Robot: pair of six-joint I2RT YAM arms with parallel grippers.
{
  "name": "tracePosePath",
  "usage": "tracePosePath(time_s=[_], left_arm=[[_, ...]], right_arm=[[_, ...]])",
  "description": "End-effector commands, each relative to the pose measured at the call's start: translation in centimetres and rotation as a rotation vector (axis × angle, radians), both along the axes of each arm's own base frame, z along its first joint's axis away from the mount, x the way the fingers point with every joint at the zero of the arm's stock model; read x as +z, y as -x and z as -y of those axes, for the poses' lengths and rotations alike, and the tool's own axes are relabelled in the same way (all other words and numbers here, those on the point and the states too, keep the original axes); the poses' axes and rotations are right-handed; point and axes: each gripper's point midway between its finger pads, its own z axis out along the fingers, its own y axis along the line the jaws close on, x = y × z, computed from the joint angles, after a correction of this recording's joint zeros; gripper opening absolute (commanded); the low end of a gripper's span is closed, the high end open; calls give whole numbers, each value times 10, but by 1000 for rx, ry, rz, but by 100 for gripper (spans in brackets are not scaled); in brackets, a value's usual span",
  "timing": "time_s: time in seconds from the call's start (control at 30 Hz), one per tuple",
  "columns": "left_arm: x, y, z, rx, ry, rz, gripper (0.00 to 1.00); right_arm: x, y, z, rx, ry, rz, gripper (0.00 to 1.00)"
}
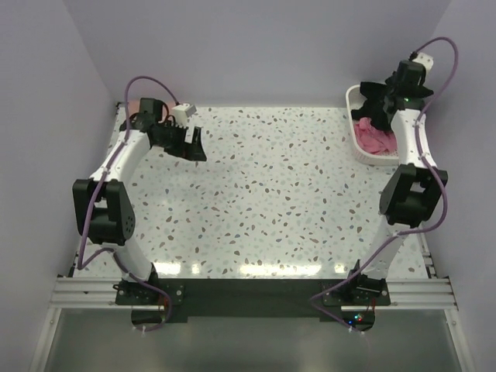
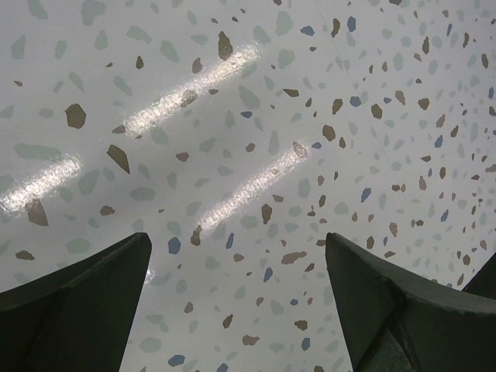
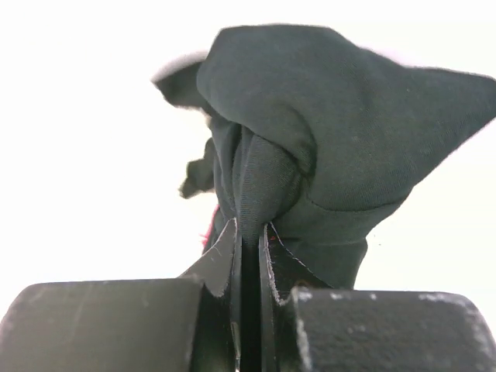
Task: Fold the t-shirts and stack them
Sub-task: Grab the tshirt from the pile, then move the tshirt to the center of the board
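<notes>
Right jaws are pinched shut on a fold of the black t-shirt (image 3: 341, 108). Its plain dark cloth bunches in creased folds at the basket (image 1: 354, 133) on the counter's (image 1: 263, 194) far right corner. A crumpled pink t-shirt (image 1: 377, 140) lies inside. Left jaws stand wide over the speckled counter, far left

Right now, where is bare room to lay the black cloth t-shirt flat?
The speckled tabletop is bare from the open left gripper across to the white lattice plastic basket. Crowded: the far right corner, with a pink shirt and the right gripper clamping the black t-shirt.
</notes>
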Motion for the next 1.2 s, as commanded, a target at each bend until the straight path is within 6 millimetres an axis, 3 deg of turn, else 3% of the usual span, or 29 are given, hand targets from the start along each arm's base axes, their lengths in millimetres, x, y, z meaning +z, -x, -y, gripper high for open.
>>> tracePosePath(time_s=[0.0, 0.2, 0.23, 0.3, 0.33, 0.43, 0.53, 0.57, 0.63, 0.67, 0.73, 0.77, 0.87, 0.97, 1.03, 1.07, 1.1, 1.13, 1.17], left_arm=[[27, 0, 0, -11, 46, 76, 100], [47, 1, -2, -6, 80, 117, 100], [51, 1, -4, -2, 83, 126, 100], [59, 2, -4, -3, 86, 150, 100], [61, 3, -5, -1, 87, 155, 100], [68, 5, -5, 0, 106, 169, 100], [74, 8, -3, -3, 123, 178, 100], [77, 9, -3, -2, 127, 186, 100], [80, 10, -3, -4, 132, 192, 100], [84, 12, -3, -3, 131, 203, 100], [88, 14, -2, -6, 134, 216, 100], [91, 15, -2, -7, 135, 223, 100], [99, 15, -11, 15, 134, 245, 100], [108, 16, -16, 24, 130, 276, 100], [112, 16, -21, 34, 123, 289, 100], [115, 18, -24, 37, 117, 303, 100], [115, 19, -27, 45, 103, 308, 100], [116, 20, -30, 44, 84, 324, 100], [114, 21, -32, 52, 66, 327, 100]], right_arm=[[86, 15, -27, 108, -16, 204, 0], [140, 47, -63, 255, -65, 331, 0], [163, 59, -73, 302, -66, 382, 0], [181, 73, -86, 348, -84, 431, 0], [202, 87, -96, 388, -87, 480, 0], [230, 105, -117, 459, -100, 551, 0], [275, 129, -151, 592, -89, 651, 0], [294, 139, -171, 666, -81, 688, 0], [311, 150, -194, 745, -74, 715, 0], [327, 160, -218, 821, -70, 743, 0], [338, 173, -247, 905, -84, 760, 0], [350, 187, -272, 979, -94, 786, 0], [370, 215, -309, 1074, -150, 833, 0], [374, 219, -308, 1035, -266, 820, 0], [358, 222, -289, 939, -254, 761, 0], [320, 204, -273, 867, -219, 673, 5], [296, 197, -257, 800, -193, 619, 32], [275, 198, -228, 677, -158, 575, 45], [210, 178, -190, 570, -130, 433, 54]])
